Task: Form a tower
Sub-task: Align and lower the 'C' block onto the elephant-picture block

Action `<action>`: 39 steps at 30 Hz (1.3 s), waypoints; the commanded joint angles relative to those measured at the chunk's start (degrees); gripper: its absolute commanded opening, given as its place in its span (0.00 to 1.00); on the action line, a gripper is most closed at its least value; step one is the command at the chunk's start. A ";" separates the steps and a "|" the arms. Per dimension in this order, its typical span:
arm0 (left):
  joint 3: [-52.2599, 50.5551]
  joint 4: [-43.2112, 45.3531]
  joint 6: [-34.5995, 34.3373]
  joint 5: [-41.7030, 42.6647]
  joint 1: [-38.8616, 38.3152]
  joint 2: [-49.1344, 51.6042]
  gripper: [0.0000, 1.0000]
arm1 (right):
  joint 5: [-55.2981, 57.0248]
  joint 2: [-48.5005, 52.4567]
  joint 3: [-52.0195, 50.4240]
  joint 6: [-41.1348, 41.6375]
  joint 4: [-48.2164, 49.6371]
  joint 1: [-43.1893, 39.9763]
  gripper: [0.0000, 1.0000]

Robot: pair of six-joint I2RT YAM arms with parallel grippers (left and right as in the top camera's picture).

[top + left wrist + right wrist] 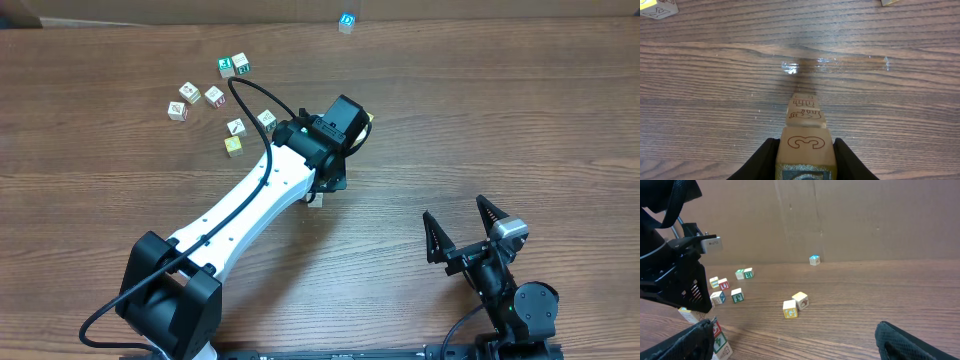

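The left gripper (pixel 805 152) is pinching its 2 barely parted black fingers (pixel 765 159) against the smooth, square-edged wooden tower (pixel 806 116) standing mid-way across the grained brown table (pixel 520 110), while the right gripper (pixel 454 210) is gaping wide, holding nothing.

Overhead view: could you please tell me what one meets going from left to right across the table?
Cluster of loose cubes → left gripper, closed on the tower → right gripper, open. The blue cube shares the left gripper's span, so it is omitted.
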 commanded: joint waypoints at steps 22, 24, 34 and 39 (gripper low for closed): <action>-1.20 0.04 -0.50 -0.22 -0.44 0.85 0.26 | -0.04 -0.52 -0.59 0.13 0.28 -0.26 1.00; -1.68 0.24 -0.50 -0.22 -0.44 0.85 0.26 | -0.04 -0.52 -0.59 0.13 0.28 -0.26 1.00; -1.79 2.03 0.15 -0.87 -0.42 0.85 0.28 | -0.04 -0.52 -0.59 0.13 0.28 -0.26 1.00; -1.79 2.32 0.13 -0.83 -0.42 0.85 0.31 | -0.04 -0.52 -0.59 0.13 0.28 -0.26 1.00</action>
